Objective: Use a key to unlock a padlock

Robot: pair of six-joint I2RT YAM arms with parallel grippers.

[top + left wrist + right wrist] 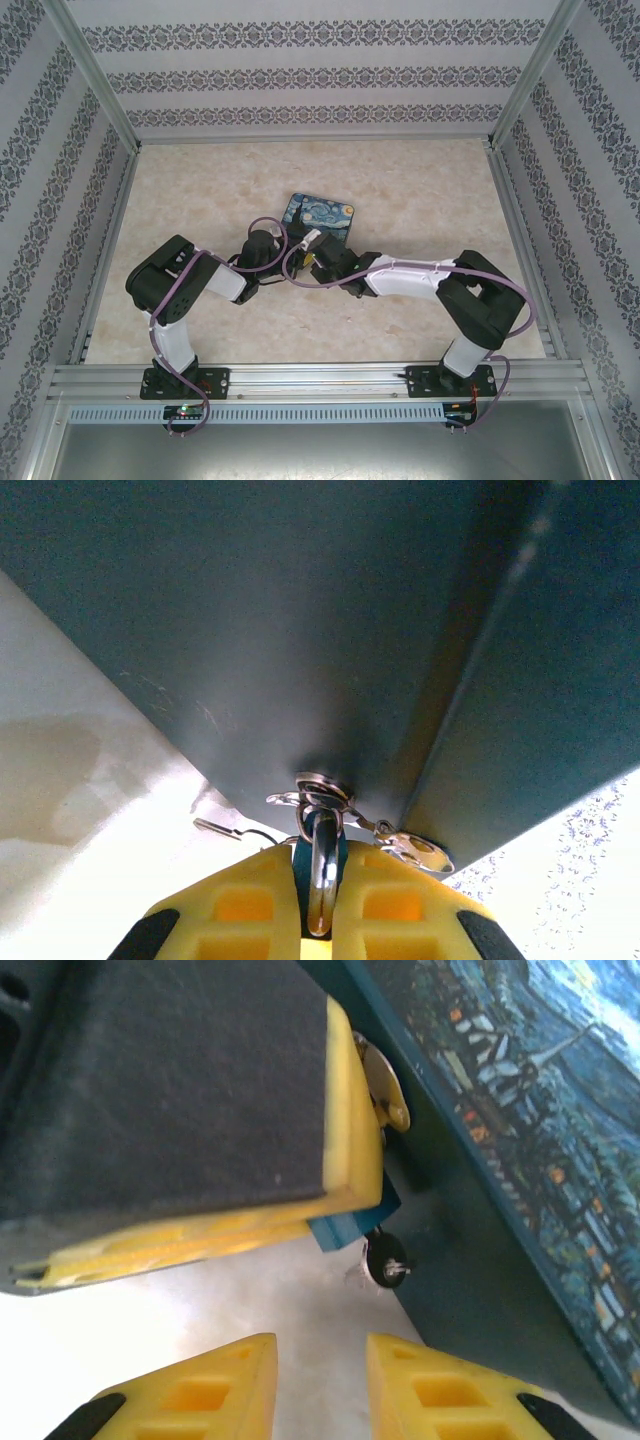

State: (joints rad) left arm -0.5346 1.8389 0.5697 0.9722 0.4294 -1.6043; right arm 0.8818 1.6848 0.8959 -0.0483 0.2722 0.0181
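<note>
1. Left wrist view: we see the left tool (320, 858) pressed together on the padlock (322, 880). The teal body sits between the yellow fingers, and the shackle hooks through a metal ring (320, 785) on the dark side of the box (300, 630).
2. So the padlock hangs at the box's lower edge, close to a corner and just above the worktop (250, 1310), steadied by that grip.
3. The right tool (320, 1350) is spread part way with nothing between its fingers. It hangs over the worktop just beside the padlock's blue corner, which pokes out under the left tool's finger.
4. The key (415, 852) is the dark-headed piece sticking out of the padlock's blue end. We see it seated in the padlock.
5. We judge the task well along: holding the padlock and seating the key are done. Turning the key and freeing the shackle are left.
</note>
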